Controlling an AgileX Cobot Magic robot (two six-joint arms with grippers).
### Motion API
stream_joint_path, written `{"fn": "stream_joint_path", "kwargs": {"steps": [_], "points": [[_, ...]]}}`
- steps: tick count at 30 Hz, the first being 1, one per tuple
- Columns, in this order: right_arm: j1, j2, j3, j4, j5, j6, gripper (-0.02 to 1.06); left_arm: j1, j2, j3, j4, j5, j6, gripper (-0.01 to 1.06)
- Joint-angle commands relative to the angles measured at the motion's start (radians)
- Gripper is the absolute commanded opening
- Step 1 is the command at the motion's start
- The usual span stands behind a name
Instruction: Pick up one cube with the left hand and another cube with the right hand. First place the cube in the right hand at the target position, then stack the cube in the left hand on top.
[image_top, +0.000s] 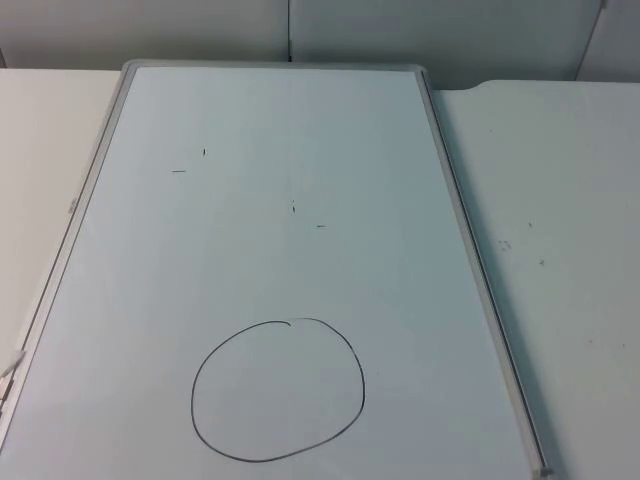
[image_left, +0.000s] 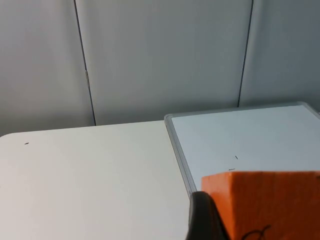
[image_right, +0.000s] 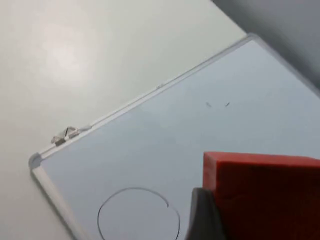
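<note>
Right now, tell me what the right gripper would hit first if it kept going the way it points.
Probably the whiteboard, near the drawn circle. The right gripper holds the red cube and nothing else stands in that line, though depth is unclear.

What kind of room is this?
Probably a robot test lab or office: a metal-framed whiteboard with a hand-drawn black circle lies on a white table by a grey partition wall.

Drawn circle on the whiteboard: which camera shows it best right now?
The top view: the whole drawn circle lies unobstructed on the whiteboard. The right wrist view cuts it off beside the red cube. The left wrist view shows the whiteboard without it.
</note>
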Motion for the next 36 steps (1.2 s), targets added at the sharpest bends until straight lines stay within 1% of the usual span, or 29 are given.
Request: {"fn": "stream_joint_path", "kwargs": {"steps": [1, 3, 4, 6, 8, 9, 11, 13, 14, 15, 18, 22, 24, 25, 28, 30, 31, 34, 36], "points": [[0.004, -0.069, 0.16, 0.01, -0.115, 0.031, 0.0, -0.004, -0.005, 0.001, 0.004, -0.02, -0.001, 0.0], [0.004, -0.134, 0.311, 0.01, -0.187, 0.088, 0.0, -0.004, -0.005, 0.001, 0.004, -0.02, -0.001, 0.0], [0.004, -0.134, 0.311, 0.01, -0.187, 0.088, 0.0, -0.004, -0.005, 0.001, 0.004, -0.02, -0.001, 0.0], [0.004, -0.167, 0.456, 0.01, -0.244, 0.139, 0.0, -0.004, -0.005, 0.001, 0.004, -0.02, -0.001, 0.0], [0.004, -0.174, 0.568, 0.01, -0.3, 0.176, 0.0, -0.004, -0.005, 0.001, 0.002, -0.02, -0.001, 0.0], [0.004, -0.174, 0.568, 0.01, -0.3, 0.176, 0.0, -0.004, -0.005, 0.001, 0.002, -0.02, -0.001, 0.0], [0.004, -0.174, 0.673, 0.01, -0.376, 0.197, 0.0, -0.004, -0.005, 0.001, 0.002, -0.022, -0.001, 0.0], [0.004, -0.174, 0.759, 0.035, -0.481, 0.197, 0.0, -0.004, -0.005, 0.001, 0.003, -0.022, -0.001, 0.0], [0.004, -0.174, 0.759, 0.035, -0.481, 0.197, 0.0, -0.004, -0.005, 0.001, 0.003, -0.022, -0.001, 0.0], [0.004, -0.174, 0.819, 0.057, -0.542, 0.206, 0.0, -0.004, -0.005, 0.001, 0.003, -0.022, -0.001, 0.0], [0.004, -0.156, 0.891, 0.056, -0.614, 0.22, 0.0, -0.004, -0.005, 0.001, 0.001, -0.022, -0.001, 0.0], [0.004, -0.102, 0.9, 0.046, -0.628, 0.236, 0.0, -0.004, -0.005, 0.001, -0.002, -0.024, -0.001, 0.0], [0.004, -0.054, 0.9, 0.033, -0.663, 0.238, 0.0, -0.004, -0.005, 0.001, 0.0, -0.026, -0.001, 0.0], [0.004, -0.054, 0.9, 0.033, -0.663, 0.238, 0.0, -0.004, -0.005, 0.001, 0.0, -0.026, -0.001, 0.0], [0.004, 0.037, 0.9, 0.031, -0.732, 0.248, 0.0, -0.004, -0.005, 0.001, 0.0, -0.026, -0.001, 0.0], [0.004, 0.074, 0.898, 0.031, -0.744, 0.254, 0.0, -0.004, -0.005, 0.001, 0.003, -0.026, -0.001, 0.0], [0.004, 0.124, 0.883, 0.024, -0.753, 0.278, 0.0, -0.004, -0.005, 0.001, 0.003, -0.026, -0.001, 0.0], [0.004, 0.236, 0.832, -0.005, -0.751, 0.3, 0.0, -0.004, -0.005, 0.001, 0.003, -0.026, -0.001, 0.0], [0.004, 0.264, 0.807, -0.005, -0.749, 0.3, 0.0, -0.004, -0.005, 0.001, 0.003, -0.026, -0.001, 0.0]]}}
